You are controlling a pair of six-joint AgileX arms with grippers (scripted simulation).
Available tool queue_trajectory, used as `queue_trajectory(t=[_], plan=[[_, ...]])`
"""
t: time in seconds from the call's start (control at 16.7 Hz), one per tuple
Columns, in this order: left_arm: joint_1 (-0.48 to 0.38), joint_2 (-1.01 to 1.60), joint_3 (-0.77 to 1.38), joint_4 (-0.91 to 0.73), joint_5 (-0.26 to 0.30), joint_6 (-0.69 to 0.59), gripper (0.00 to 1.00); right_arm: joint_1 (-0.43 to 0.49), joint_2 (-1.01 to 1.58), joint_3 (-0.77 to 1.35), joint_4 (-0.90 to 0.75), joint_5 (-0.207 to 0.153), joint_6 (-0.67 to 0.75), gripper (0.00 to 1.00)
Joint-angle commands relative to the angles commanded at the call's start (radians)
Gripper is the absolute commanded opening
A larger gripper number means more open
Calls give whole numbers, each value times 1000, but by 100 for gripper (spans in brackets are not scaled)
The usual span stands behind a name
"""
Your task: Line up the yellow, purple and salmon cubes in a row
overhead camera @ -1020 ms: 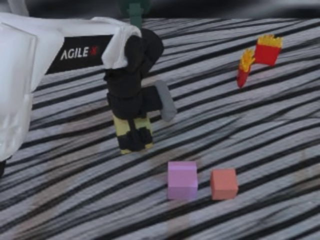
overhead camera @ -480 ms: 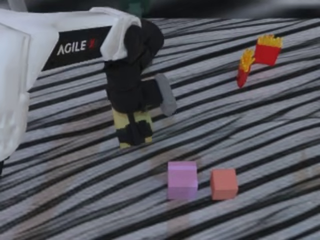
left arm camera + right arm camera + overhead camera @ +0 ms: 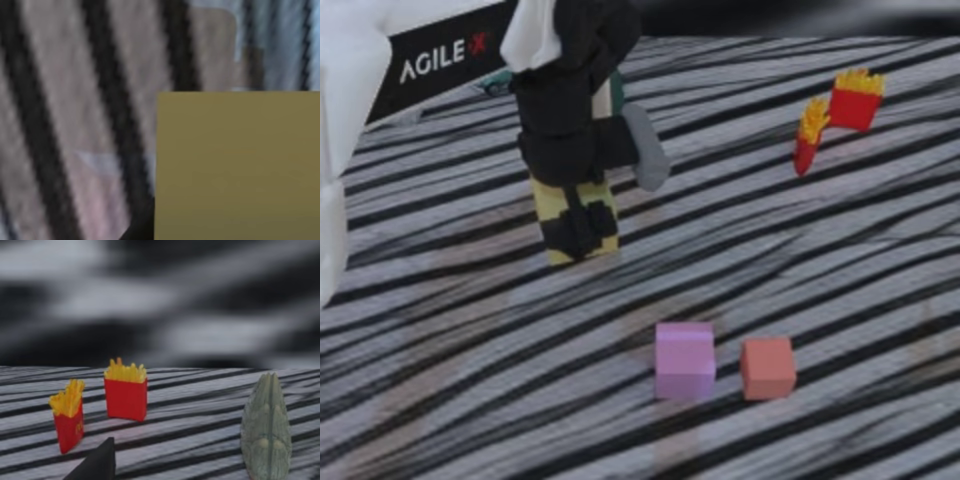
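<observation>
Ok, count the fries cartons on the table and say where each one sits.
2, both at the table's far right: one fries carton upright, the other just left of it, leaning. None seems hidden.

Lighting flat and even, no glare. Soft shadows only: a faint one under my left claw (image 3: 579, 228) and the pale yellow matte cube (image 3: 576, 222) it carries. Top view mildly soft, far edge smeared dark. Left wrist view heavily blurred, cube face dull olive in shade. Right wrist view: background fully out of focus, red toy fries cartons (image 3: 125, 392) fairly crisp.
</observation>
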Motion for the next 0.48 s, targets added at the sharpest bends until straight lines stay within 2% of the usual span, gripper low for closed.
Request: queue_trajectory(t=[0.24, 0.48], plan=[[-9, -11, -18, 7, 0, 6, 0, 0, 0, 0, 0, 0, 0, 100], [-44, -136, -164, 38, -1, 43, 0, 0, 0, 0, 0, 0, 0, 100]])
